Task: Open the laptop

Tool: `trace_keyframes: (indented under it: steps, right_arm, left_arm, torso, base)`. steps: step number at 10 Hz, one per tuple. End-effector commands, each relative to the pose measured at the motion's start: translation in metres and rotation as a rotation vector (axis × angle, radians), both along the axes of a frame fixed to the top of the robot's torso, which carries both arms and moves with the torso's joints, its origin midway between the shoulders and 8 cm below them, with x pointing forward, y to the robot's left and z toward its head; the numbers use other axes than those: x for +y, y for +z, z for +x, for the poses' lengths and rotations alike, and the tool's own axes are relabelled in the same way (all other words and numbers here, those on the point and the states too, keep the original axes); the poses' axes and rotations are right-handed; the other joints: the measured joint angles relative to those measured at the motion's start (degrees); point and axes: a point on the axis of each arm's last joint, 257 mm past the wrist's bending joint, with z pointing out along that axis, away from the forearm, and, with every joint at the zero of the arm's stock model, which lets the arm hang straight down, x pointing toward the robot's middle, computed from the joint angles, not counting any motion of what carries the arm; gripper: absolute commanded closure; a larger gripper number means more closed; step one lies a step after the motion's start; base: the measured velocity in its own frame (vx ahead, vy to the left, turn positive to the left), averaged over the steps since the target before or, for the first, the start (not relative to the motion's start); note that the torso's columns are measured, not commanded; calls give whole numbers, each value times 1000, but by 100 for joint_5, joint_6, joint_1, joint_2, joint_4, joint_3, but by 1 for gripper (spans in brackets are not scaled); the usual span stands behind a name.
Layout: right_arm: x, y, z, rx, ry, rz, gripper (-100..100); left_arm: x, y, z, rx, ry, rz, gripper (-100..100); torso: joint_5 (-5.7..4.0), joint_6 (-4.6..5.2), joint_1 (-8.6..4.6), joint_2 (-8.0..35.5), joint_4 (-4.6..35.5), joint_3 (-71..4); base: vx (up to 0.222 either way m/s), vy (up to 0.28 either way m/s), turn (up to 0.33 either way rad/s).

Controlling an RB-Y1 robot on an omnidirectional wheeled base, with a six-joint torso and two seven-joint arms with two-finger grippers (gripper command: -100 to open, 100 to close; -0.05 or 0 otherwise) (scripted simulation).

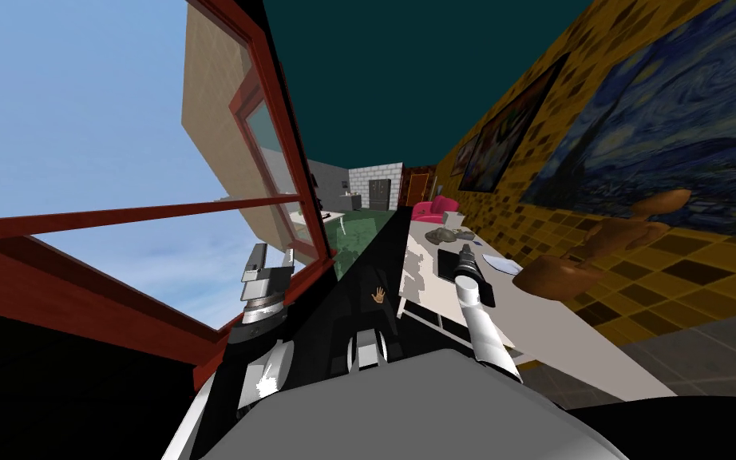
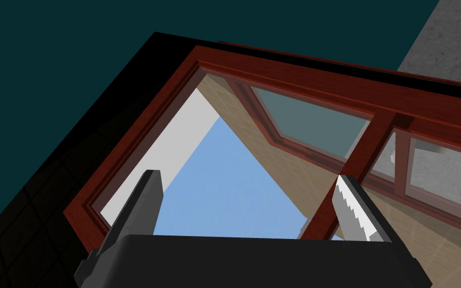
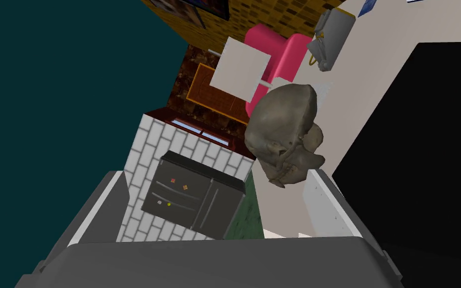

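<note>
A flat black laptop (image 1: 446, 270), lid down, lies on the long white table (image 1: 566, 335) along the yellow tiled wall. In the right wrist view it is a black slab (image 3: 414, 150) beside one finger. My right gripper (image 1: 464, 253) hovers over the laptop with its fingers wide apart; the right wrist view has the open right gripper (image 3: 214, 200) holding nothing. My left gripper (image 1: 269, 257) is raised by the red-framed window, and the left gripper (image 2: 247, 205) is open and empty.
Just past the laptop sits a grey lumpy object (image 3: 284, 132), then a pink seat (image 3: 279, 55). A brown wooden figure (image 1: 598, 247) stands on the table near me, by a pale sheet (image 1: 502, 263). A dark fridge (image 3: 194, 195) stands far off.
</note>
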Motion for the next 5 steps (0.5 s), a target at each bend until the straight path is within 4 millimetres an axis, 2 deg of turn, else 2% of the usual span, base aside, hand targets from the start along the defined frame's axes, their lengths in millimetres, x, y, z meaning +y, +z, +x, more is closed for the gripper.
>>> trace_keyframes:
  steps: [1,5]
  right_arm:
    - [-9,0,-14,-65,3,58,-100]
    - [-16,-3,-28,-142,5,132,-100]
  left_arm:
    - [0,0,0,0,0,0,0]
    - [0,0,0,0,0,0,0]
  torso:
    - [-1,1,-2,1,0,1]
    - [-1,1,-3,1,0,0]
  base:
    - [7,3,76]
    - [6,1,48]
